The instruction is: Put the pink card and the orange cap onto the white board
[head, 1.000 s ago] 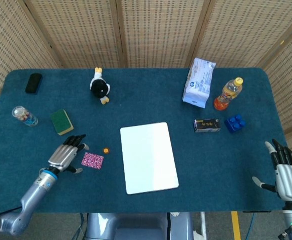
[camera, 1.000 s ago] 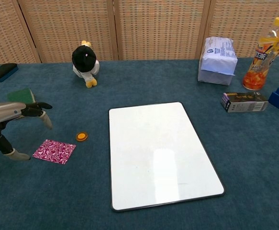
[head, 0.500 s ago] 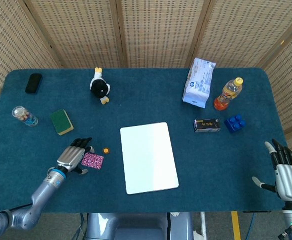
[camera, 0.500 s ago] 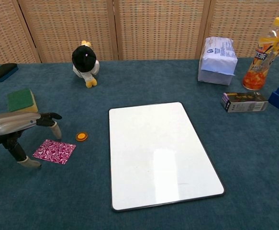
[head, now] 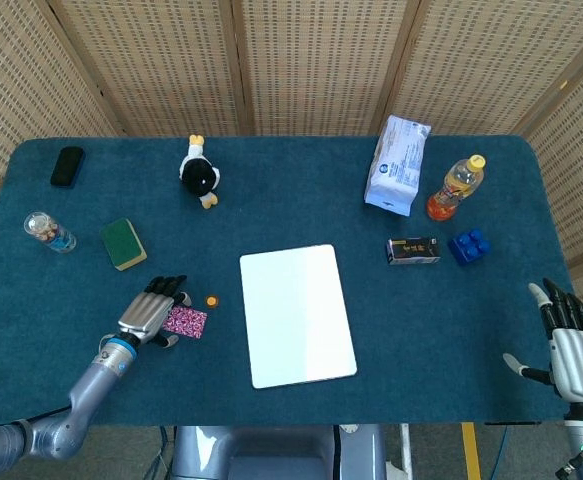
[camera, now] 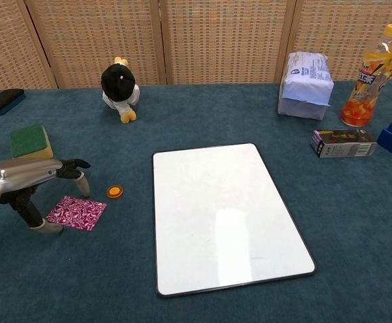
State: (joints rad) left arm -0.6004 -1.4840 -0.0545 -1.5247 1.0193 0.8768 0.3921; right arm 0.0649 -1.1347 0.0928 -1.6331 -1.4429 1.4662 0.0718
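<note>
both views: left hand spread over pink card, perhaps touching

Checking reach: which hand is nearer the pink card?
Left. The left hand hovers at the pink card, fingers over its edge; the right hand sits far across the table.

One card, one cap, perhaps nine others.

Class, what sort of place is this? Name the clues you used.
Probably a robot test station: a blue-covered table with unrelated props, like a plush toy and drink bottle, enclosed by woven screens.
</note>
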